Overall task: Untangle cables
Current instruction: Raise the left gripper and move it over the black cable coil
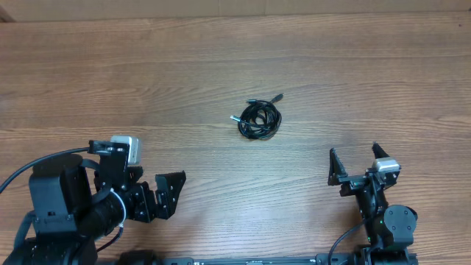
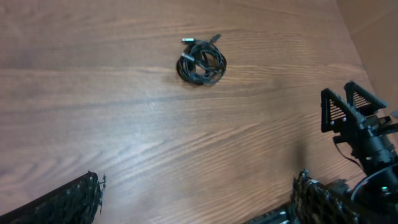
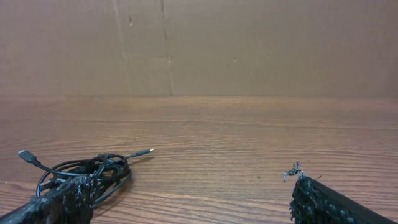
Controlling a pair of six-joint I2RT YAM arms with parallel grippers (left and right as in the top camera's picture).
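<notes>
At near left, the left tool (image 1: 171, 195) moves above the table with jaws spread wide, empty. The cables (image 1: 259, 118), a tight black coil, lie mid-desk (image 1: 147, 73), apart from both arms. At near right, the right tool (image 1: 355, 163) is equally wide open, holding nothing.

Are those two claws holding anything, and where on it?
Nothing is held. The left gripper and right gripper stand open, apart from the cables bundled on the table.

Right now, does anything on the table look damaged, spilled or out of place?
Nothing stands out. The cables lie in one tight coiled bundle, plug ends poking out; the left gripper and right gripper sit open, clear of it.
</notes>
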